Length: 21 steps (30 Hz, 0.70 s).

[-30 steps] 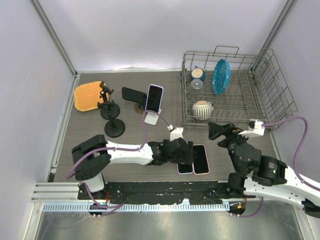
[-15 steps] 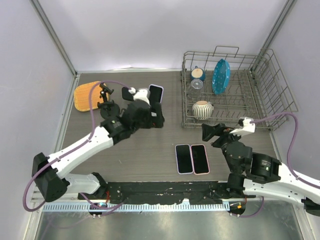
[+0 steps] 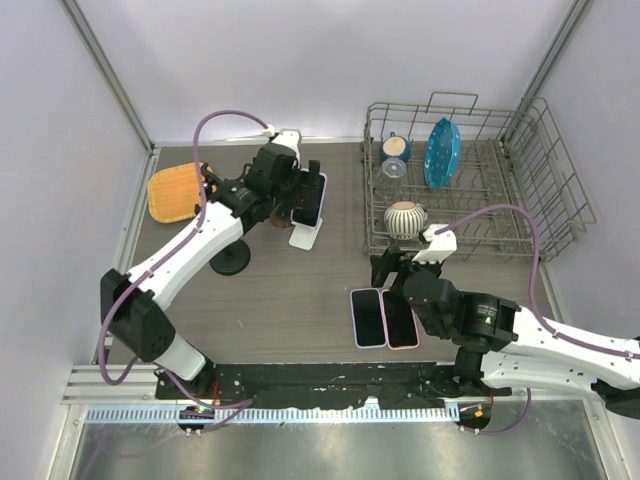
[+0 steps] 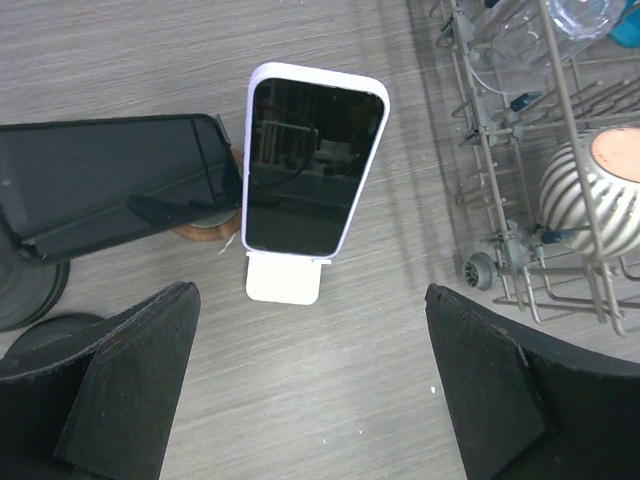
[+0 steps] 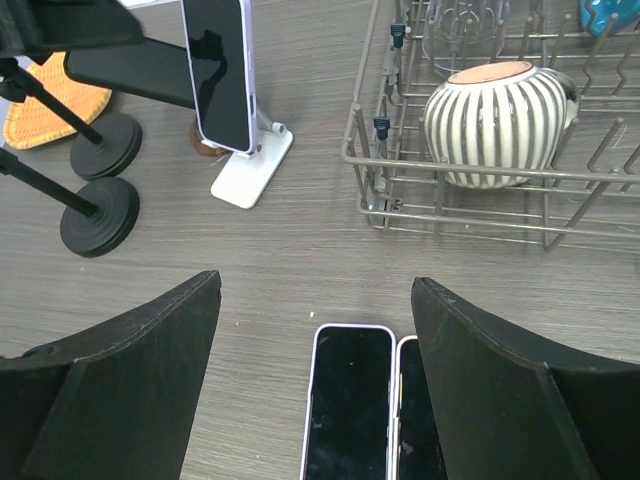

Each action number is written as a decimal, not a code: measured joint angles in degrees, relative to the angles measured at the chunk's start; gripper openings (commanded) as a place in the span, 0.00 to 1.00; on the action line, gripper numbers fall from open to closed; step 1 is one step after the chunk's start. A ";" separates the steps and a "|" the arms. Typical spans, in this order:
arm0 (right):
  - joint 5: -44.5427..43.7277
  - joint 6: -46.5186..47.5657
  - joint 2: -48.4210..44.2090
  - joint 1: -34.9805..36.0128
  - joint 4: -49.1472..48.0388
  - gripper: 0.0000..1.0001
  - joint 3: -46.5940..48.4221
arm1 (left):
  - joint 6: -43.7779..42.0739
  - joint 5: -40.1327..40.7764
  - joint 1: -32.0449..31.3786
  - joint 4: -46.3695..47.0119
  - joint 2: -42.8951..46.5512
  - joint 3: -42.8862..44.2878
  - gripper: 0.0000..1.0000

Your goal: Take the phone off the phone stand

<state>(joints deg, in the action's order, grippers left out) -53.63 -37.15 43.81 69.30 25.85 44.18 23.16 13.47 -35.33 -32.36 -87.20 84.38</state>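
Grey wood-grain tabletop [image 4: 120,60]: lilac-cased black phone [image 4: 313,165] leans on the white plastic phone stand [image 4: 283,281]. My left gripper [image 4: 312,340] hangs spread wide above the stand, empty. Risk as I judge it: an off-centre pinch topples the light stand, or drags it up too.

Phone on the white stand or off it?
On it. The phone leans upright on the white stand, bottom edge resting at the stand's base.

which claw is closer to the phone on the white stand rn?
Left. The left claw hangs open directly over the phone on its stand, not touching. The right claw sits over the two flat phones at the near edge, well short of it.
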 measured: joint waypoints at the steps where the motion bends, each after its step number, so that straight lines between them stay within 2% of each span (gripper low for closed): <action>1: 0.20 0.26 0.07 0.00 -0.09 0.82 0.00 | -0.79 0.00 0.00 0.87 -0.96 -0.20 1.00; 6: 0.17 1.92 -2.01 0.00 -0.55 0.82 -0.09 | -4.46 0.37 0.00 8.70 -4.37 -2.29 1.00; 12: -0.70 6.19 -9.22 -0.07 -0.94 0.82 -0.22 | -7.87 1.75 0.00 19.34 -5.53 -6.62 1.00; 21: -2.93 14.88 -19.61 -0.07 0.57 0.83 -0.15 | -10.40 3.58 0.00 27.41 -9.01 -8.35 1.00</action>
<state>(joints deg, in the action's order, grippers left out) -56.55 -22.26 24.21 69.23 26.41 44.03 12.75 17.06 -35.33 -4.95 -96.20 76.03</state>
